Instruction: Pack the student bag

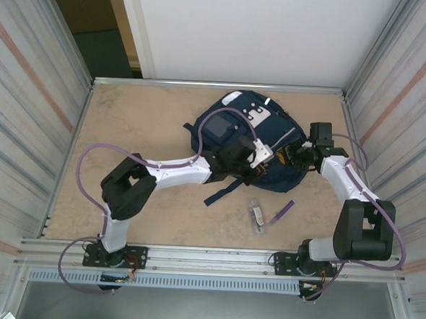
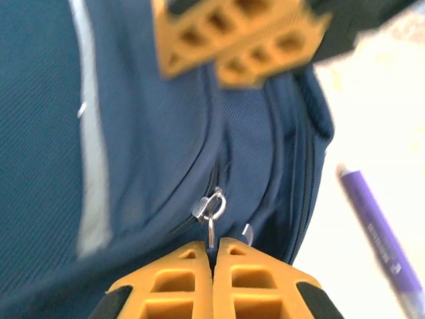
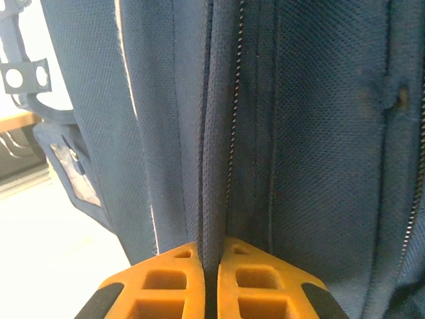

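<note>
The navy student bag lies flat in the middle of the table, its white patches toward the back. My left gripper is at the bag's near right side. In the left wrist view that gripper is shut on the metal zipper pull, with the zip line running up from it. My right gripper meets the bag from the right. Seen from its own wrist, it is shut on a ridge of bag fabric beside a row of zipper teeth. Its orange fingers are close beside the left gripper.
A purple pen lies on the table in front of the bag, also at the right edge of the left wrist view. A small clear item lies left of it. A dark strap trails toward the front. Metal walls enclose the table.
</note>
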Tool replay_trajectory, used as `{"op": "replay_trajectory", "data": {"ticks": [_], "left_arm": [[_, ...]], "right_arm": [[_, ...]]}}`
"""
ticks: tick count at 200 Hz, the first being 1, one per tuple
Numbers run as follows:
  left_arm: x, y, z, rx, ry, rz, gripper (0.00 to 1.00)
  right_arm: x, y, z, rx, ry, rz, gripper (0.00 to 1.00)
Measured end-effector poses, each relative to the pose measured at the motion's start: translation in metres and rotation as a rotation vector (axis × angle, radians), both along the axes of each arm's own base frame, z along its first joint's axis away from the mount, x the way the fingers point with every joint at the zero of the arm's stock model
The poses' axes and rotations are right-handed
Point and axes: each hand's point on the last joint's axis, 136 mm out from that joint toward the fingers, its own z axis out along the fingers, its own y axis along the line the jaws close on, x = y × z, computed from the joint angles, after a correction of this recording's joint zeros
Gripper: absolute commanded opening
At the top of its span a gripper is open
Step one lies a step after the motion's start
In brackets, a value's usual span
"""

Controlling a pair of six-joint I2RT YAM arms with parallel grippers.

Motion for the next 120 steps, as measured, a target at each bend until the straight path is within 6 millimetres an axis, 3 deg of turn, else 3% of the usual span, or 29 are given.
{"op": "replay_trajectory", "data": {"ticks": [20,52,75,89,101,120], "left_arm": [[0.006,0.03,0.0,0.014,-0.019,0.039,0.0],[0.014,0.064,0.02,-0.006,-0.088,0.075,0.0],[0.025,0.079,0.021,0.019,-0.119,0.101,0.21],[0.034,0.093,0.013,0.069,-0.12,0.126,0.48],[0.039,0.101,0.008,0.108,-0.121,0.122,0.57],[0.039,0.096,0.014,0.124,-0.156,0.054,0.7]], "right_arm": [[0.0,0.003,-0.001,0.011,0.013,0.014,0.0],[0.002,0.022,-0.003,0.077,0.041,0.079,0.0],[0.008,0.026,-0.002,0.092,0.036,0.098,0.14],[0.017,0.019,0.003,0.068,-0.002,0.084,0.29],[0.022,0.012,0.007,0.05,-0.028,0.076,0.41],[0.023,0.003,0.014,0.023,-0.062,0.061,0.51]]}}
